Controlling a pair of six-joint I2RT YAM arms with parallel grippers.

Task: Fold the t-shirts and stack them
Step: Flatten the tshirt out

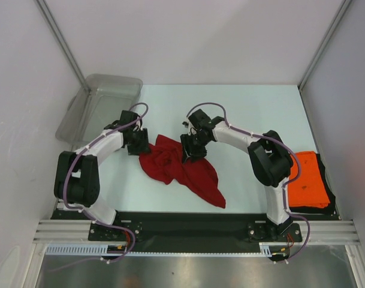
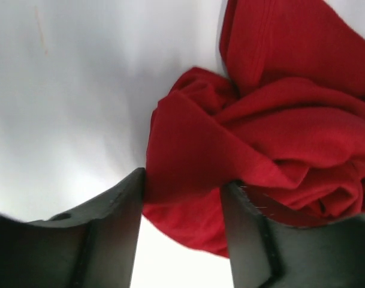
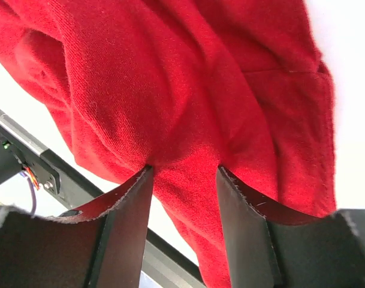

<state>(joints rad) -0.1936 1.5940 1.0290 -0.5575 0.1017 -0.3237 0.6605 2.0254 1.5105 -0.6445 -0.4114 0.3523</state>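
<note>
The dark red t-shirt (image 1: 177, 168) lies crumpled on the tabletop (image 1: 248, 108). The left pincer (image 2: 182, 180) straddles its left edge, jaws apart, with cloth lying loose between them. The right pincer (image 3: 183, 171) is over its middle with cloth filling the gap; I cannot tell whether it is pinched. The orange t-shirt (image 1: 305, 180) sits well to its right.

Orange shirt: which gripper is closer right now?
Right. The right gripper is on the red shirt, well left of the orange shirt. The left gripper is farther left still, at the red shirt's left end.
</note>
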